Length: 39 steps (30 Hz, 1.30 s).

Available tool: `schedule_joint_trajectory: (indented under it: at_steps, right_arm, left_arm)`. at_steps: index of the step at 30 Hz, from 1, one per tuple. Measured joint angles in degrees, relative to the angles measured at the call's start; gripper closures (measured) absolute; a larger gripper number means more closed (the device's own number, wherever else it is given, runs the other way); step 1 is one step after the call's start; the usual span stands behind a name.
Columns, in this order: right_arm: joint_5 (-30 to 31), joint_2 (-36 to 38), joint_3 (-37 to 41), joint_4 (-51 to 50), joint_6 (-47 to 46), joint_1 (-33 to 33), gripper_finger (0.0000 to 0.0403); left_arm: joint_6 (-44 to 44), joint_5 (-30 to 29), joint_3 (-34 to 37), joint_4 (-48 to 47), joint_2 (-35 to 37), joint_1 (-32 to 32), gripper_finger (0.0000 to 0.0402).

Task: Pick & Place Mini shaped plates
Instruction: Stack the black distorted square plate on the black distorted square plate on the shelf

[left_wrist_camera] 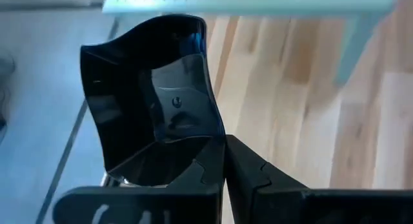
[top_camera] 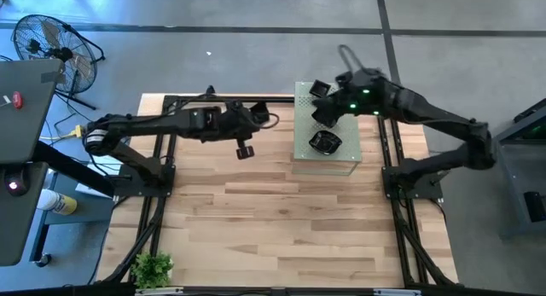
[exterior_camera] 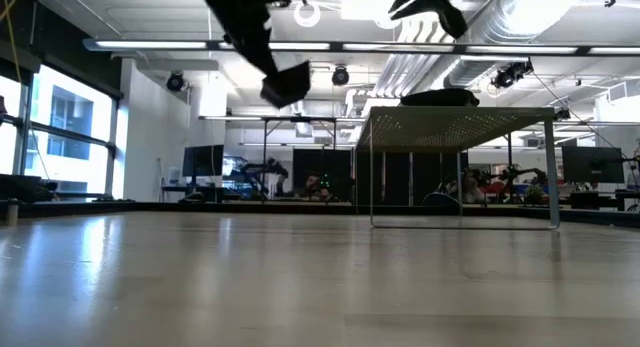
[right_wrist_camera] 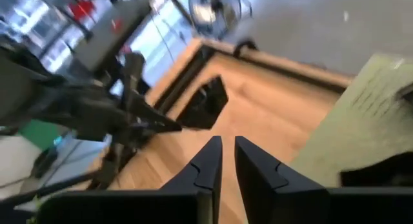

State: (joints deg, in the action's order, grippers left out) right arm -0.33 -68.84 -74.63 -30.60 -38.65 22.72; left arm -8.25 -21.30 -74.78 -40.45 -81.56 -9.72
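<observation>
My left gripper [top_camera: 246,150] hangs over the table's middle, left of the pale green board [top_camera: 345,159], shut on one glossy black wavy-edged dish [left_wrist_camera: 151,101]. In the low view this dish [exterior_camera: 287,83] is high above the tabletop. My right gripper [top_camera: 318,108] hovers over the board's far part, fingers shut and empty in the right wrist view [right_wrist_camera: 228,150]. More black dishes [top_camera: 325,142] rest on top of the raised board [exterior_camera: 455,117], seen as a low dark mound [exterior_camera: 440,95]. My left gripper pinches the dish by its rim [left_wrist_camera: 218,137] between the two fingers [left_wrist_camera: 193,179]. The dish is lifted clear of the table. Its glossy hollow faces the wrist camera, and the rest of it stands out beyond the fingertips.
The board stands on thin legs [exterior_camera: 372,177] at the table's far right, with open wood [top_camera: 281,219] in front and left of it. A small green plant [top_camera: 153,266] sits at the near left corner. A fan [top_camera: 51,44] stands off the table, far left.
</observation>
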Motion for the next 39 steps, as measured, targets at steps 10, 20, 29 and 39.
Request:
schedule_joint_trajectory:
  at_steps: [10, 20, 29, 39]
  right_arm:
    - [-3.52, -17.35, -15.38, -6.09, -4.40, -3.61, 0.0307]
    - [-6.64, -28.64, -27.11, -11.59, -2.96, -2.32, 0.0289]
    - [-5.41, -31.95, -29.27, -14.66, -2.16, -2.01, 0.0290]
    - [-6.04, -31.99, -29.11, -14.98, -1.31, -2.10, 0.0368]
  left_arm:
    - [-6.34, -2.54, -3.00, 3.39, -0.02, 3.56, 0.0401]
    - [-11.64, -3.91, -3.00, 2.62, -0.02, 3.77, 0.0401]
    - [-14.47, -4.00, -3.00, 1.65, -0.02, 3.77, 0.0401]
    - [-16.13, -5.38, -2.98, 1.51, -0.09, 3.77, 0.0401]
